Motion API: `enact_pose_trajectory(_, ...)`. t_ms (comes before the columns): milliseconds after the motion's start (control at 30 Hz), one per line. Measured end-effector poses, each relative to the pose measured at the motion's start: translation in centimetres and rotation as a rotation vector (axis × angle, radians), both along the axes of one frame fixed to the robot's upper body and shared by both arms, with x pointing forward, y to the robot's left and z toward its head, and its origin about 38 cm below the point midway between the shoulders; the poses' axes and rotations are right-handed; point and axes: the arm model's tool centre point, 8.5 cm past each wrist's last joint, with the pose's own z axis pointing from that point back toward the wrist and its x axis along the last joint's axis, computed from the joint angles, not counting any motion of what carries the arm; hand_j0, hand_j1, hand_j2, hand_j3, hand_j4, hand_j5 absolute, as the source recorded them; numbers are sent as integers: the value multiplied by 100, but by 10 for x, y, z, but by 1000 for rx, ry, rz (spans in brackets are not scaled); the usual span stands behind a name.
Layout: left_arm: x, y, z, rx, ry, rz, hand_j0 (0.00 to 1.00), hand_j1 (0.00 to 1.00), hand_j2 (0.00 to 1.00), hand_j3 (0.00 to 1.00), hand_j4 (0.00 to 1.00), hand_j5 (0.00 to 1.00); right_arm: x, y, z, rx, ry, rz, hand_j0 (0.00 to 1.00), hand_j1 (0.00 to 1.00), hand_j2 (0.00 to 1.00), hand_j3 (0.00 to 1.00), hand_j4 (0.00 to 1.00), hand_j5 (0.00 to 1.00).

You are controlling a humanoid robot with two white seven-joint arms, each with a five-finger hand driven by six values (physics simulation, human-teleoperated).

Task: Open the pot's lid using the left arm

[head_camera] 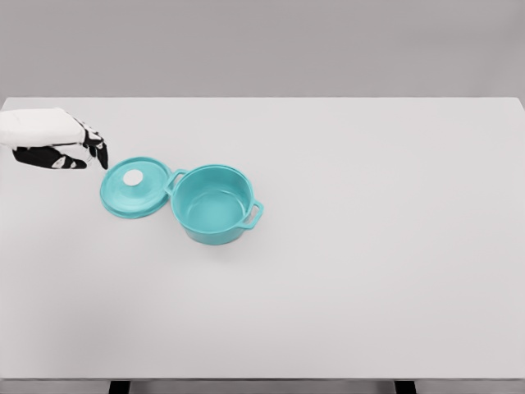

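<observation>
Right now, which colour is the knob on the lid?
White, on the turquoise lid; the knob shows best in the head view.

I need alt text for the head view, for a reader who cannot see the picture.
A teal pot stands open on a white table, its lid lying beside it on the left, leaning against the pot's handle. The robot's left hand hovers just left of the lid, holding nothing.
</observation>
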Motion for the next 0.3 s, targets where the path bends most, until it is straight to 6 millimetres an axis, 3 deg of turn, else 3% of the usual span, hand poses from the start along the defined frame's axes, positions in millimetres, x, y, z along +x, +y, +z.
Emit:
enact_pose_trajectory(167,-3,-4,-4,-41,9,-7,100,100,100,100,100,100,0,0,0,0,0,0,100,100,100,100,100,100)
enact_pose_trajectory(300,-34,-38,-17,-197,69,-106,100,100,100,100,100,100,1,0,0,0,-2,0,100,100,100,100,100,100)
